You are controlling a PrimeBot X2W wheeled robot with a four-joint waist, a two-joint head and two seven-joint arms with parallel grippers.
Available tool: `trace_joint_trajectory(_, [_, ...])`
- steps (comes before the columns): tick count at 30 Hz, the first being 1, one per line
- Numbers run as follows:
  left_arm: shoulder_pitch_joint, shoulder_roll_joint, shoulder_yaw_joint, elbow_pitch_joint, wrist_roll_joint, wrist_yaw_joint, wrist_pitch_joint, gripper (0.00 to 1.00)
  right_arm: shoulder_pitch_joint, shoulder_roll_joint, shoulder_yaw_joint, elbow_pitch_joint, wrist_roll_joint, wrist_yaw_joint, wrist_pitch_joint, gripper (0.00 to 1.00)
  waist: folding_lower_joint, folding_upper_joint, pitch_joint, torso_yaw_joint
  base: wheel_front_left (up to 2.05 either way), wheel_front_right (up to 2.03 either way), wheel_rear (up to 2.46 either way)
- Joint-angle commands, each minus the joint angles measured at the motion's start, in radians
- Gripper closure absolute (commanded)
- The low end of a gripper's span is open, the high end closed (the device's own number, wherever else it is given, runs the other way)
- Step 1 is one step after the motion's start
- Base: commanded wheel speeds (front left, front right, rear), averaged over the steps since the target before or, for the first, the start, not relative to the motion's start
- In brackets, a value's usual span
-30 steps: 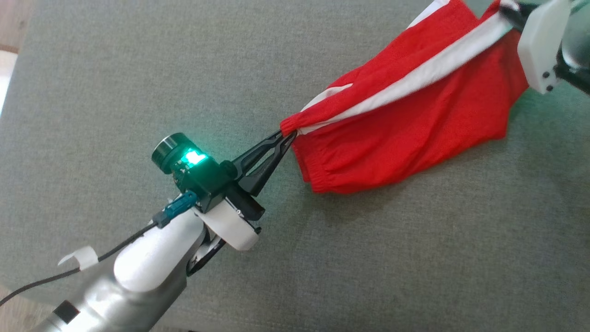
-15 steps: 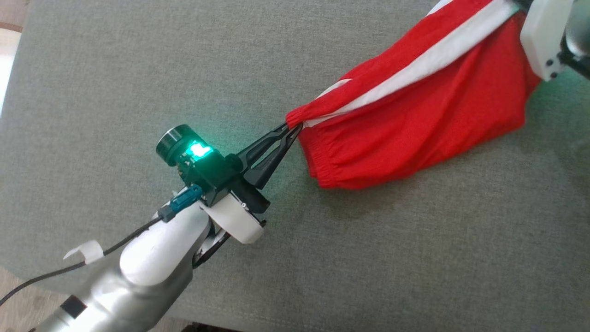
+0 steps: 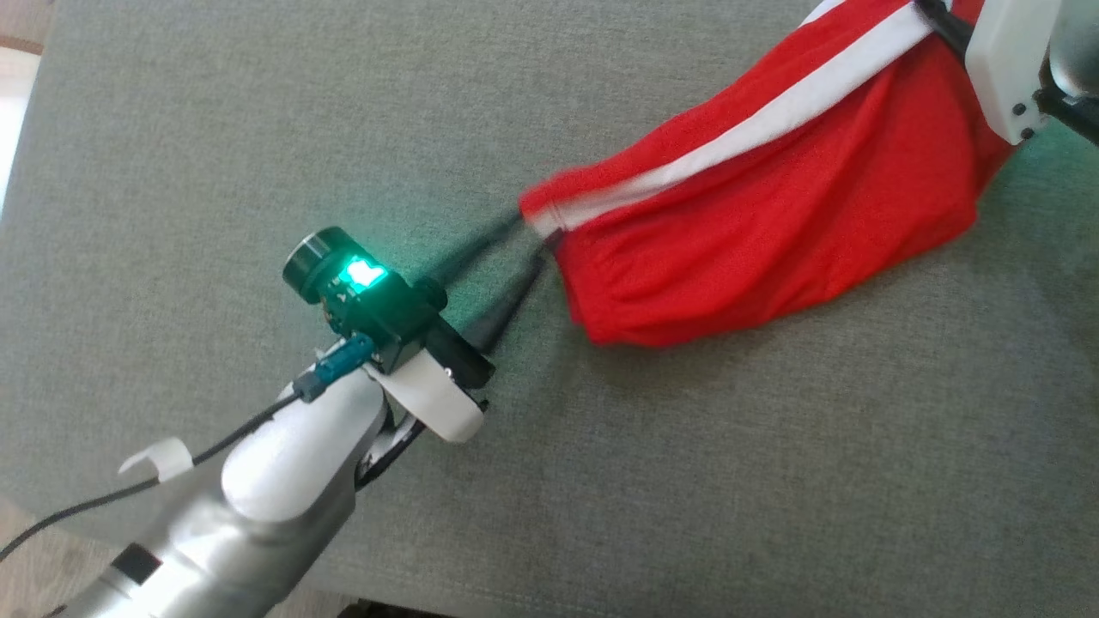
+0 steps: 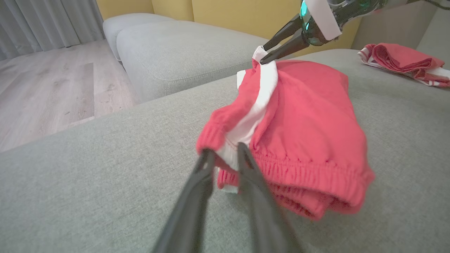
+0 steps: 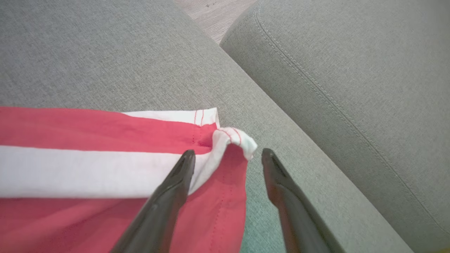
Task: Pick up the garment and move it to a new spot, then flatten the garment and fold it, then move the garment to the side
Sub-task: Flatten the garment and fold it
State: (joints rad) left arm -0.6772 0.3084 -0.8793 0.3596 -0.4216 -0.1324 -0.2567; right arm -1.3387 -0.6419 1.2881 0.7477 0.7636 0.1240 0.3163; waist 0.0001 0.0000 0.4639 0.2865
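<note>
The garment (image 3: pixel 773 197) is a pair of red shorts with a white side stripe, stretched across the grey sofa cushion (image 3: pixel 258 129). My left gripper (image 3: pixel 532 240) is at its elastic waistband end with the fingers parted and blurred. In the left wrist view the left gripper (image 4: pixel 225 150) has the white stripe of the garment (image 4: pixel 306 116) loose between its tips. My right gripper (image 5: pixel 228 153) is open at the hem end, and the folded corner of the garment (image 5: pixel 88 168) lies between its fingertips. The right gripper (image 4: pixel 263 55) also appears from the other side.
A second red and white cloth (image 4: pixel 404 61) lies bunched at the far right of the cushion. Another grey cushion (image 5: pixel 351 70) adjoins along a seam. Wooden floor (image 4: pixel 45 88) lies beyond the sofa's edge.
Both grippers were shut on the garment's two ends and have now opened. The waistband end has slackened and lies loose at the left fingertips.
</note>
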Motion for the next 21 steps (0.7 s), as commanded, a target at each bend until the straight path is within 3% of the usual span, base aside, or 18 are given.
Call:
trace_joint_trajectory(1, [-0.045, 0.028, 0.037, -0.015, 0.005, 0.002, -0.005, 0.0, 0.018, -0.009, -0.008, -0.009, -0.004, 0.007, 0.001, 0.0, -0.0001, 0.0, -0.005, -0.005, 0.0, 0.0, 0.0])
trace_joint_trajectory(12, [-0.011, 0.064, 0.109, 0.013, 0.017, 0.004, -0.005, 0.0, 0.087, 0.009, -0.008, 0.022, 0.026, 0.007, -0.073, 0.0, -0.0001, 0.0, -0.115, -0.082, 0.0, 0.0, 0.0])
trace_joint_trajectory(21, [0.071, 0.097, 0.22, -0.012, -0.001, 0.035, -0.005, 0.0, 0.161, 0.063, -0.069, 0.099, 0.188, 0.007, -0.299, 0.0, -0.0001, 0.0, -0.241, -0.163, 0.0, 0.0, 0.0])
